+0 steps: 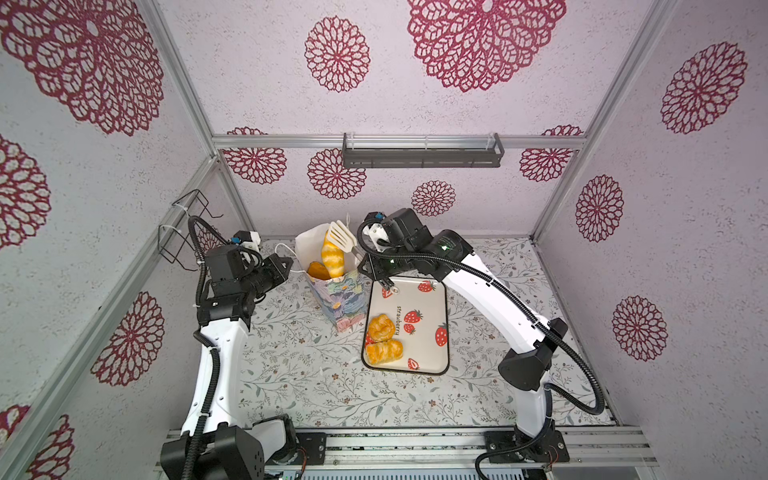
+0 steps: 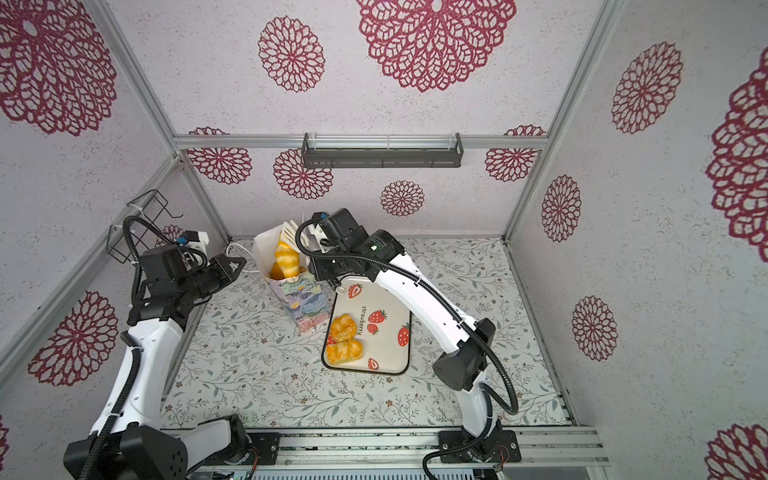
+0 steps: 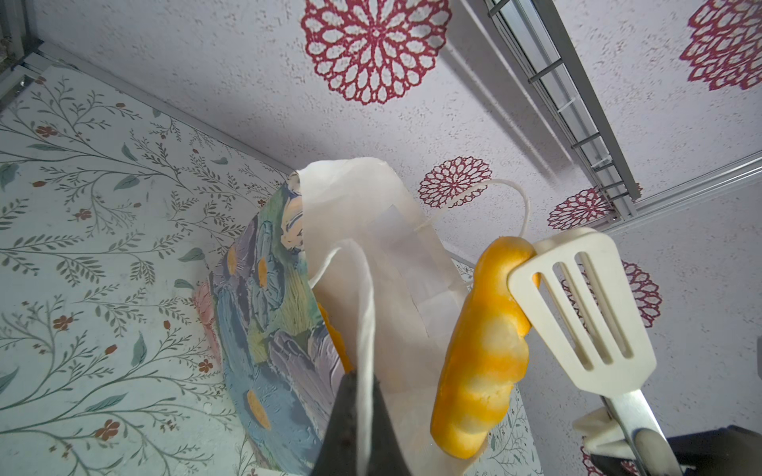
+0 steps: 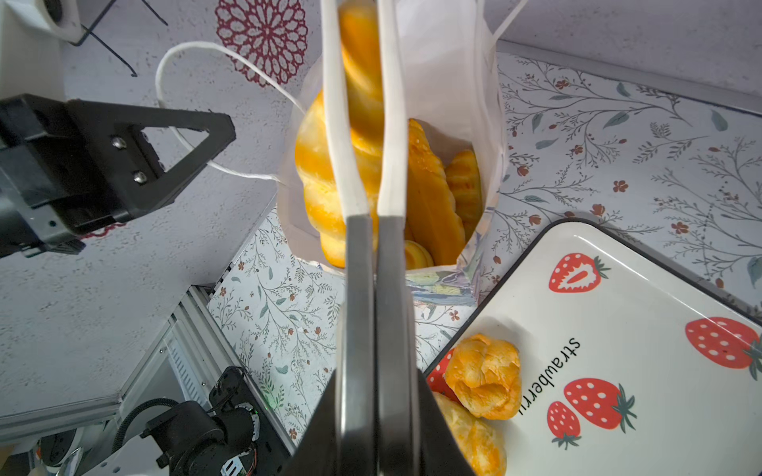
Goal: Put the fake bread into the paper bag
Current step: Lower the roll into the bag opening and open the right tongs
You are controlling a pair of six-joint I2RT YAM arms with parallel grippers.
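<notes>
Paper bag (image 1: pixel 336 299), floral, upright on bench (image 1: pixel 291 374); left hand (image 1: pixel 289 263) pinching cord handle (image 3: pixel 367 313). Right hand (image 4: pixel 375 387) clamped on tongs (image 3: pixel 577 313), tongs gripping braided loaf (image 1: pixel 332 257) half inside bag mouth. Two pastries (image 1: pixel 381 327) on strawberry tray (image 1: pixel 428 353) beside bag.

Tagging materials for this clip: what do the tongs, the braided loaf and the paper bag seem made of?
The tongs: matte cream slotted heads, likely plastic or silicone, on shiny metal arms. The braided loaf: glossy, smooth orange-and-cream skin, probably moulded foam or plastic. The paper bag: creased matte white paper inside, printed brushstroke flowers outside.
</notes>
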